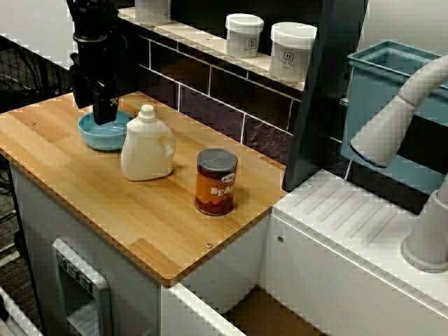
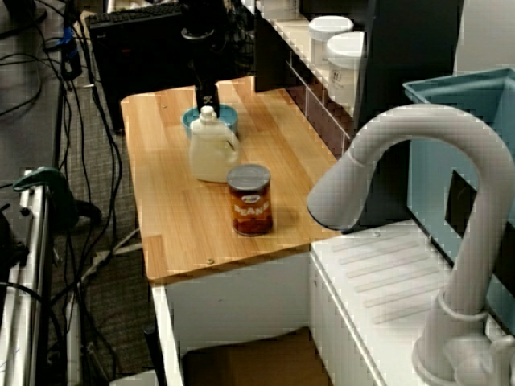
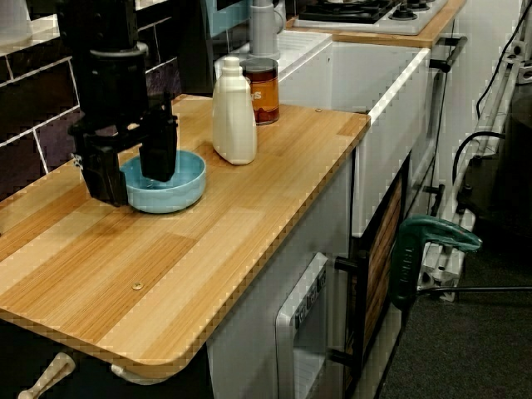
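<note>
Tool point(image 3: 133, 170) straddling bowl point(image 3: 179, 187) rim; bottle point(image 3: 233, 112) just beside, can point(image 3: 261, 90) beyond.

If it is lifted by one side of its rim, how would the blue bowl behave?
The blue bowl looks rigid and seems empty, so it is probably light. Gripped at one rim by the gripper, it may tilt. Its glossy wall could slip.

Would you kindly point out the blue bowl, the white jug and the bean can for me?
blue bowl point(image 3: 188, 193): view from the counter's end, on its outer front wall.
white jug point(image 1: 144, 154): view facing the tiled wall, on its body.
bean can point(image 1: 215, 187): view facing the tiled wall, on its label.
</note>
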Robot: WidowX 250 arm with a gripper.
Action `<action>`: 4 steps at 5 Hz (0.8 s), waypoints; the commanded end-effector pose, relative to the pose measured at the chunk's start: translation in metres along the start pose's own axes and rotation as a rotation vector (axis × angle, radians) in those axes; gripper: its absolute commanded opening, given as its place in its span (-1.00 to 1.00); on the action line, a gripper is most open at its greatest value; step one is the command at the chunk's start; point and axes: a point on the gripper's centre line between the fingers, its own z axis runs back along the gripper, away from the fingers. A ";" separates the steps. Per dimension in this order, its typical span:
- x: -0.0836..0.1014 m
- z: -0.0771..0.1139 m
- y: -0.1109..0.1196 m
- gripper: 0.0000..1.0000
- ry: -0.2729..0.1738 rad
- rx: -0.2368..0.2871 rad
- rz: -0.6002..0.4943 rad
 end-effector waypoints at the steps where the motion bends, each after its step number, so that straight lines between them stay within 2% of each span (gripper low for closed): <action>1: -0.005 0.006 -0.001 1.00 -0.007 0.032 -0.005; 2: -0.006 0.001 0.000 1.00 0.008 0.032 -0.007; 3: -0.007 0.000 0.002 -1.00 0.005 0.024 -0.001; 4: -0.007 0.001 0.002 -1.00 0.006 0.015 0.001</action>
